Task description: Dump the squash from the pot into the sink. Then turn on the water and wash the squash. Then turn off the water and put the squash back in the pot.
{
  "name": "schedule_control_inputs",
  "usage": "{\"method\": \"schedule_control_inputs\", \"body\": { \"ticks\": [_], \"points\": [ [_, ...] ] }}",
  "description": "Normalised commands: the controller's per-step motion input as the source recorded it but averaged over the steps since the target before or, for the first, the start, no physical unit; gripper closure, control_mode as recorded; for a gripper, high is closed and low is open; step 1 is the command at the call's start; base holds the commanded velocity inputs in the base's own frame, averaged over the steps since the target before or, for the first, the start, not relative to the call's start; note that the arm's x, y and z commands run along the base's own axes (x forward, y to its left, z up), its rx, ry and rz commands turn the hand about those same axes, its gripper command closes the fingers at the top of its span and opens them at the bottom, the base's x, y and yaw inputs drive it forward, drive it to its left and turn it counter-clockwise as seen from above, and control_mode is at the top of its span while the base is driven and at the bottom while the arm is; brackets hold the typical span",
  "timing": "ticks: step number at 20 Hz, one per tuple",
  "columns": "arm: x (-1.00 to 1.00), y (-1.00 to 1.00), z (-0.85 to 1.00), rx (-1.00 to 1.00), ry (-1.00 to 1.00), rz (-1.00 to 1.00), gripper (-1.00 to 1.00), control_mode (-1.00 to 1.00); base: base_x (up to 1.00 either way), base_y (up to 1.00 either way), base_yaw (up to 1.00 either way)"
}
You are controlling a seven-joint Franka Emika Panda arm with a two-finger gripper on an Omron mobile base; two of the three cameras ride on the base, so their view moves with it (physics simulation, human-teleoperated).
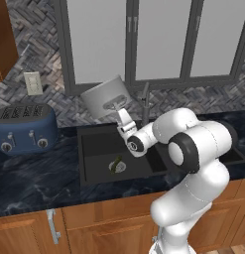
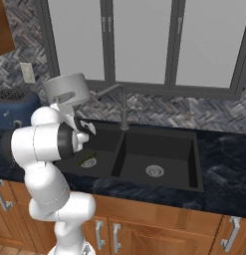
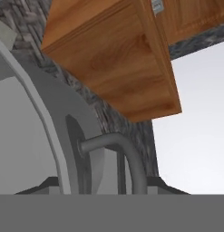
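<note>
Left base view: the gripper point(image 1: 115, 105) pinches a loop handle of the smooth light-grey round pot point(image 1: 104, 97), raised and tilted. The slim green squash point(image 1: 116, 164) lies by the silver drain in the black sink point(image 1: 89, 163), at 6 o'clock from the gripper.

Right base view: pot point(image 2: 67, 88) aloft; squash point(image 2: 86, 160) below in the left basin.

Hand view: curved grey handle point(image 3: 120, 152) against pot wall.
</note>
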Motion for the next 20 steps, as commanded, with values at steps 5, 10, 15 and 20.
{"method": "schedule_control_inputs", "body": {
  "ticks": [5,10,15,20],
  "points": [
    [-0.06,0.0,0.04,-0.01,-0.01,0.0,1.0,-1.0,0.0,0.0,0.0],
    [-0.62,0.21,0.21,-0.21,-0.19,-0.01,1.0,-1.0,0.0,0.0,0.0],
    [-0.71,0.23,0.34,-0.28,-0.26,-0.02,1.0,-1.0,0.0,0.0,0.0],
    [-0.35,0.3,0.42,-0.27,-0.21,-0.01,1.0,-1.0,0.0,0.0,0.0]
  ]
}}
